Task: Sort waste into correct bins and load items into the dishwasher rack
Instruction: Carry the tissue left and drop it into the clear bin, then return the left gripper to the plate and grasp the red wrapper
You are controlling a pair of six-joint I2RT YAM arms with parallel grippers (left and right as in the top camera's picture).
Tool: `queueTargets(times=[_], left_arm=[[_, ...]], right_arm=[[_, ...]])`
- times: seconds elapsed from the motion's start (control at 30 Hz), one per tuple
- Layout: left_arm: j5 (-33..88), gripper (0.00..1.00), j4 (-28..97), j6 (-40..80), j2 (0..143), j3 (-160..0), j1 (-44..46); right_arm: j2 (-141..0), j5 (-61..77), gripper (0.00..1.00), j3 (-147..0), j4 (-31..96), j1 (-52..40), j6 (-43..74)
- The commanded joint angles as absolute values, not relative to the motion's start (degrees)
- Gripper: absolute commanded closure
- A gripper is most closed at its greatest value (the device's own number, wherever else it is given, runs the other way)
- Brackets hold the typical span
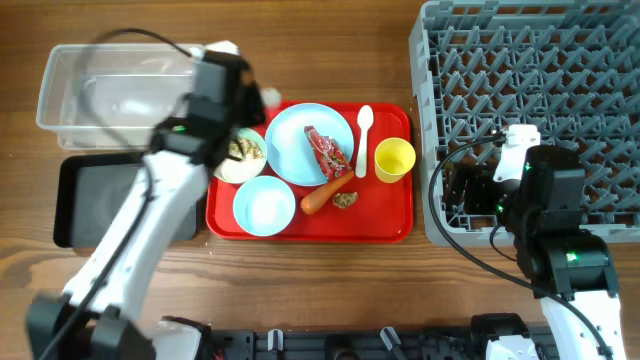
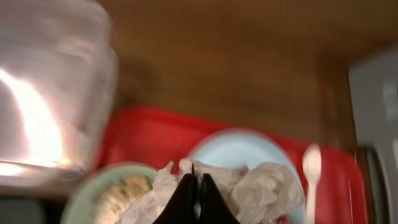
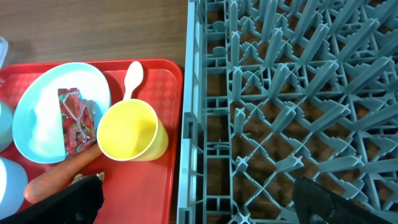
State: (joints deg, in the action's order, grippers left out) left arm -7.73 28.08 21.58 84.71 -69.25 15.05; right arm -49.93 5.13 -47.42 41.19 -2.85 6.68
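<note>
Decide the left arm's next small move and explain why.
Probably move left: the left fingers look shut on the crumpled tissue, high over the green bowl and blue plate, so it already clears them for carrying toward the clear tub.

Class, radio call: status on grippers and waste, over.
Left gripper shut on tissue. Right gripper open, empty, over rack edge. Wrapper on plate, carrot on tray.
</note>
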Motion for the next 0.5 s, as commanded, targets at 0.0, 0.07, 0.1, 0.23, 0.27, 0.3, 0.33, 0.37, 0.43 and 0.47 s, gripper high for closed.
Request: queueTargets(times=[0.0, 0.07, 0.1, 0.23, 0.27, 0.3, 0.33, 0.37, 0.43, 0.47], left_arm=[[-14.0, 0.96, 25.0, 21.3, 83.9, -69.8, 8.4], [-14.0, 0.96, 23.3, 21.3, 84.8, -69.8, 5.3], [-14.0, 0.96, 22.5, 21.3, 85.5, -69.8, 3.7], [-14.0, 0.91, 19.8, 21.3, 88.4, -69.8, -1.1], [-14.0, 0.85, 19.3, 21.3, 89.0, -69.8, -2.0], [-14.0, 0.76, 18.8, 21.3, 89.5, -69.8, -2.9], [-14.0, 0.62, 18.2, 21.3, 89.8, -69.8, -3.5], [-14.0, 0.6, 17.7, 21.3, 89.8, -69.8, -4.0], [-13.9, 0.53, 16.8, 21.3, 89.6, -69.8, -4.4], [-13.4, 0.52, 16.6, 21.2, 89.3, -69.8, -4.3]], right_arm=[[-50.0, 5.6, 0.0, -48.9, 41.2, -2.9, 7.6], [-50.0, 5.6, 0.0, -48.9, 41.2, -2.9, 7.6], [-50.0, 5.6, 0.0, -48.9, 41.2, -2.9, 7.6], [-50.0, 5.6, 0.0, -48.9, 41.2, -2.9, 7.6], [-50.0, 5.6, 0.0, -48.9, 41.2, -2.9, 7.5], [-50.0, 5.6, 0.0, -48.9, 41.2, -2.9, 7.6], [-50.0, 5.6, 0.0, -48.9, 41.2, -2.9, 7.6], [-50.0, 5.6, 0.0, -48.9, 41.2, -2.9, 7.6], [-50.0, 5.6, 0.0, -48.9, 41.2, -2.9, 7.6], [-50.0, 5.6, 0.0, -48.9, 41.2, -2.9, 7.6]])
